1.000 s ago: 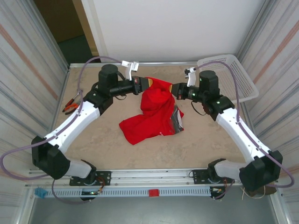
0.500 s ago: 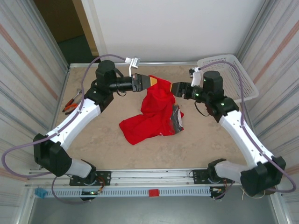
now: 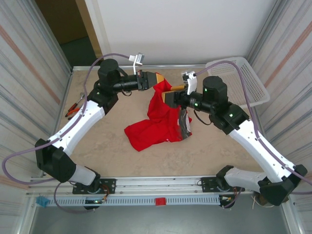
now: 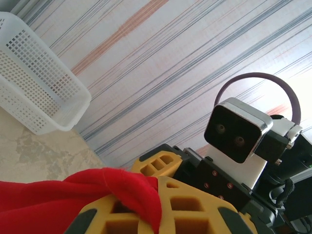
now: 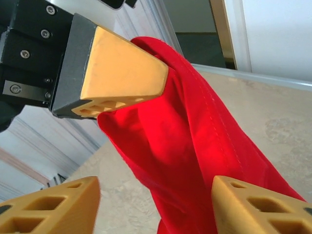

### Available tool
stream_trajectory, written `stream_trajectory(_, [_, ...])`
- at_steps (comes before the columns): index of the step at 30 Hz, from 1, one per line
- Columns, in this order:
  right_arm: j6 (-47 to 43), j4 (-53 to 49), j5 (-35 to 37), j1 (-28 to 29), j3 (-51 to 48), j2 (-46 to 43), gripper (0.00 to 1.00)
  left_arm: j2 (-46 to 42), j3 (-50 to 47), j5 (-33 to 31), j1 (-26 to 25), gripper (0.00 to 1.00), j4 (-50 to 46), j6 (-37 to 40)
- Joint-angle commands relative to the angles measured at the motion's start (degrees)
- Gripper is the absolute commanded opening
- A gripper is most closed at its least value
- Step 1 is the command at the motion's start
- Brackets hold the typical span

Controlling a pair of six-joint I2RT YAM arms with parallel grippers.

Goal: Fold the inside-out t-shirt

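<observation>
The inside-out t-shirt (image 3: 156, 129), a bright red soft cloth garment with a pale print, lies crumpled on the beige stone-patterned surface (image 3: 107, 156), to the left of the white plastic mesh basket (image 3: 256, 85). Its lower part rests in a heap, nearer the arm bases than the basket is. Its upper part is drawn up off the surface into a peak.

Observed: the left gripper (image 3: 158, 80) has its jaws together, clamped on a fold at the top of that peak, left of the basket and about level with it. In the left wrist view the red fabric bunches over this gripper's yellow fingers (image 4: 185, 214), with the basket beyond them at upper left.

Observed: the right gripper (image 3: 169, 93) has its jaws apart and stands between the clamped fold and the basket, just beside the raised cloth. In the right wrist view its two yellow fingers (image 5: 48, 207) stand wide on either side of the hanging fabric. Contact with the cloth cannot be judged.

A pair of red-handled pliers (image 3: 73, 111) lies at the surface's left edge, well apart from the basket.
</observation>
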Motion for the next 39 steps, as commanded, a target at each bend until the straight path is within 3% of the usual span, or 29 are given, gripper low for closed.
stream_trajectory(1, [-3.0, -0.8, 3.4, 0.8, 1.6, 2.0, 0.65, 0.1, 2.4, -0.3, 0.3, 0.00, 2.2, -1.4])
stream_trajectory(5, [-3.5, -0.4, 4.8, 0.8, 2.9, 5.2, 0.60, 0.3, 3.1, -0.4, -0.1, 0.00, 3.0, -3.0])
stream_trajectory(6, [-3.6, -0.4, 5.3, 0.7, 3.6, 6.2, 0.52, 0.4, 3.3, -0.4, -0.2, 0.00, 3.4, -3.5])
stream_trajectory(8, [-3.9, -0.5, 5.3, 0.4, 5.1, 7.6, 0.23, 0.7, 4.0, -0.4, -0.4, 0.00, 3.7, -4.3])
stream_trajectory(9, [-4.1, -1.0, 4.7, 0.1, 6.1, 8.0, 0.03, 0.8, 4.3, -0.7, -0.3, 0.04, 3.5, -4.5])
stream_trajectory(10, [-4.2, -1.6, 4.3, -0.5, 6.9, 8.0, 0.00, 0.6, 4.6, -1.1, 0.1, 0.16, 2.8, -4.2])
stream_trajectory(13, [-3.4, -2.3, 4.2, -3.6, 6.2, 4.8, 0.00, -2.8, 2.9, -5.3, 3.3, 0.44, -2.9, -1.1])
stream_trajectory(16, [-1.0, -2.7, 2.6, -8.7, 3.3, 0.7, 0.00, -8.0, -3.2, -10.6, 8.2, 0.54, -7.9, 1.2])
stream_trajectory(19, [1.1, -3.4, 1.4, -13.4, -0.7, -3.3, 0.00, -12.9, -10.7, -16.1, 11.8, 0.56, -15.8, 5.2])
stream_trajectory(22, [2.4, -4.3, 1.5, -15.5, -4.7, -6.5, 0.00, -16.4, -17.1, -25.1, 11.8, 0.55, -28.7, 13.0])
stream_trajectory(25, [3.2, -4.9, 2.7, -16.0, -8.6, -8.9, 0.00, -19.8, -25.9, -34.4, 9.5, 0.54, -33.7, 15.4])
stream_trajectory(31, [5.0, -4.9, 3.5, -16.9, -13.3, -12.6, 0.00, -19.9, -33.5, -56.9, -1.8, 0.53, -41.4, 18.2])
stream_trajectory(34, [5.4, -4.9, 3.4, -17.0, -14.0, -13.0, 0.00, -15.2, -34.0, -62.2, -4.5, 0.49, -43.1, 18.1])
stream_trajectory(39, [5.5, -5.1, 3.6, -17.0, -14.3, -13.8, 0.00, -6.9, -33.0, -64.2, -5.3, 0.45, -41.0, 18.5])
